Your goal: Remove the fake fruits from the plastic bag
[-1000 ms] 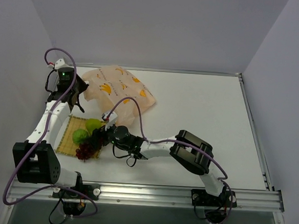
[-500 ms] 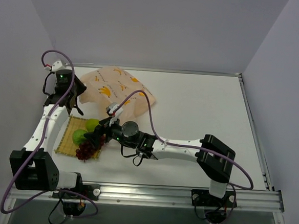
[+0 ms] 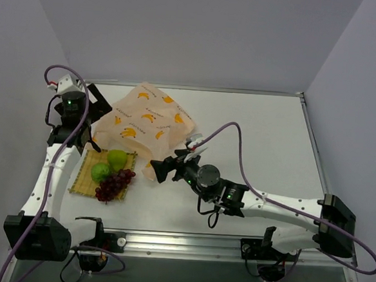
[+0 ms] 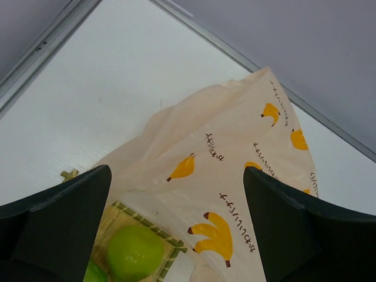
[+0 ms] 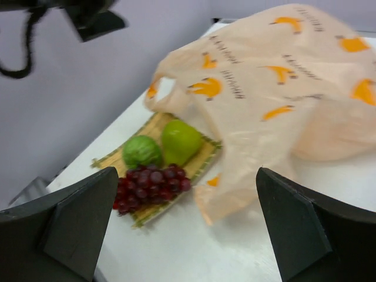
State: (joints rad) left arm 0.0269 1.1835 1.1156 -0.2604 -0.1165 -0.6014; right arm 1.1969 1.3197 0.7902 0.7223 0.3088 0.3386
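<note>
The three fake fruits lie on a yellow woven mat: a bumpy green fruit, a yellow-green pear and dark red grapes. The peach plastic bag with banana prints lies slack behind and to the right of the mat, its edge at the mat's far corner. My left gripper hangs open above the bag's left end, holding nothing. My right gripper is open and empty, right of the mat, pointing at the fruits.
The mat sits at the table's left side near the left wall. A raised metal rail borders the table on the right and another runs along the back. Bare white tabletop stretches right of the bag.
My left gripper opened and let go of the bag, which has slumped and spread out. My right arm drew back to the right, away from the mat, leaving the grapes there.
</note>
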